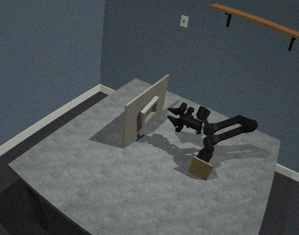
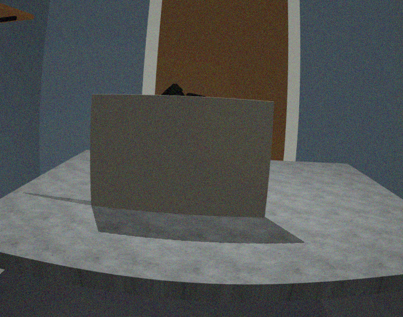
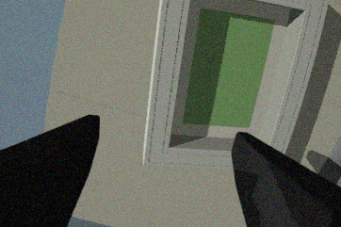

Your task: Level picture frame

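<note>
The picture frame, pale grey around a green picture, hangs on the front of the upright beige panel. It looks tilted against the panel's edges: in the top view its far right end is higher and its near left end lower. The wrist view is rolled, with the frame's top edge at left. My gripper is open and empty, out in front of the frame and clear of it. One fingertip overlaps the frame's near end in the wrist view. The screw and notched strip are hidden.
The panel stands on a grey table. The arm's base plate is on the table in front of the panel. A wooden shelf and a white switch plate are on the far wall. The exterior camera sees only the panel's back.
</note>
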Action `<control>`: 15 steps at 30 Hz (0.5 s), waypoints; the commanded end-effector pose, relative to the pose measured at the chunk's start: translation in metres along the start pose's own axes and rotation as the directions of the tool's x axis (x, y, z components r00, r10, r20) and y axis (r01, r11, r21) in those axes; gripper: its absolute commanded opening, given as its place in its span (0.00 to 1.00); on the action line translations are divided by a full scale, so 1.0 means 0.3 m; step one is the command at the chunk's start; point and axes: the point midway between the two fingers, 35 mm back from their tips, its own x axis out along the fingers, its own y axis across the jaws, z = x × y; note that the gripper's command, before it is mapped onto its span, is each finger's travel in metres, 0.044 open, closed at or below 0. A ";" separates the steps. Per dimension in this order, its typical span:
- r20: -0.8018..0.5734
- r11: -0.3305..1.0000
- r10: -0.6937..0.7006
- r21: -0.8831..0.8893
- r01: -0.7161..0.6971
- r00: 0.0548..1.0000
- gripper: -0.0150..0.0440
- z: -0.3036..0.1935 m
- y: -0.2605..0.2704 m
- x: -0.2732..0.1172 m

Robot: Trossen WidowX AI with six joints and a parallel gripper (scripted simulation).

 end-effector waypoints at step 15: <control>0.008 1.000 0.014 -0.006 -0.013 1.000 0.69 -0.009 -0.003 0.249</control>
